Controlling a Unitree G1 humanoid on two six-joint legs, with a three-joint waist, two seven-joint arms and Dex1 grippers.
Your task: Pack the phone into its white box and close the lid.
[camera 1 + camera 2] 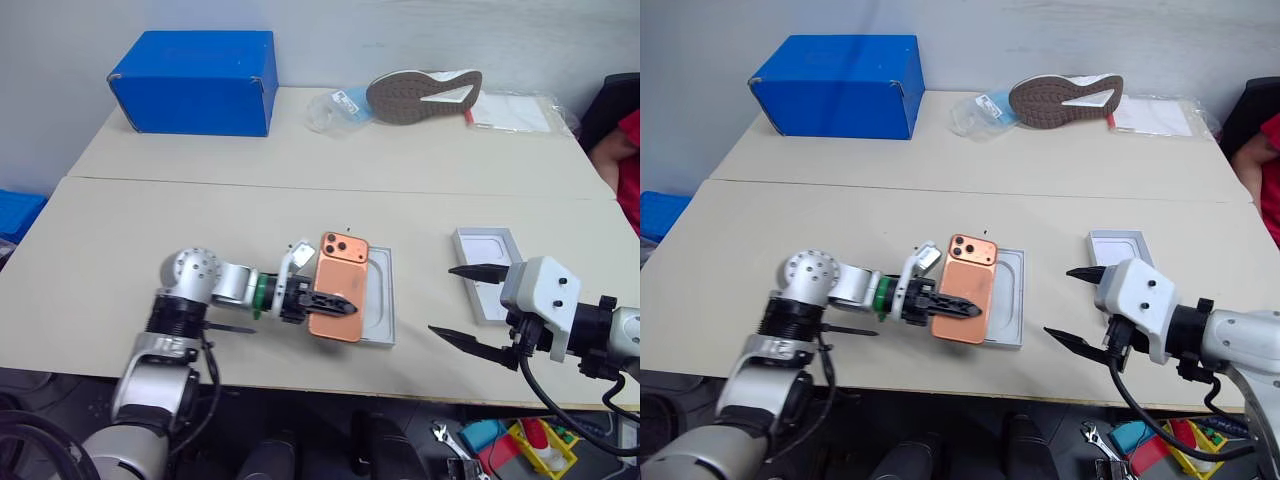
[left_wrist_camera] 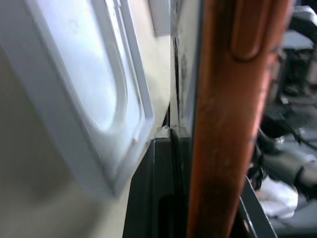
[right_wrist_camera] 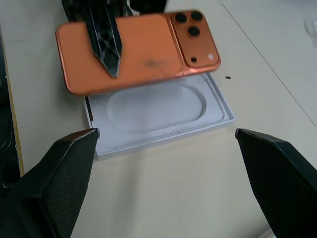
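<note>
Beige counter [image 1: 120, 230] was seen carrying the work near its front edge. The phone [image 1: 338, 290] was held clamped in the left end effector [image 1: 335, 303], above a white tray with an oval recess [image 1: 378, 300], which held nothing. The right end effector [image 1: 470, 305] was spread wide and empty. Toward the right edge, the white box [image 1: 487, 285] was empty; placing apparently remained, calling for alignment.

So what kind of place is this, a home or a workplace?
Most likely a lab or workshop, not a home. Two plain beige tables are pushed together against a bare wall, with unrelated test props on them: a blue box and a single shoe lying sole up. Hand tools lie in bins on the floor.
</note>
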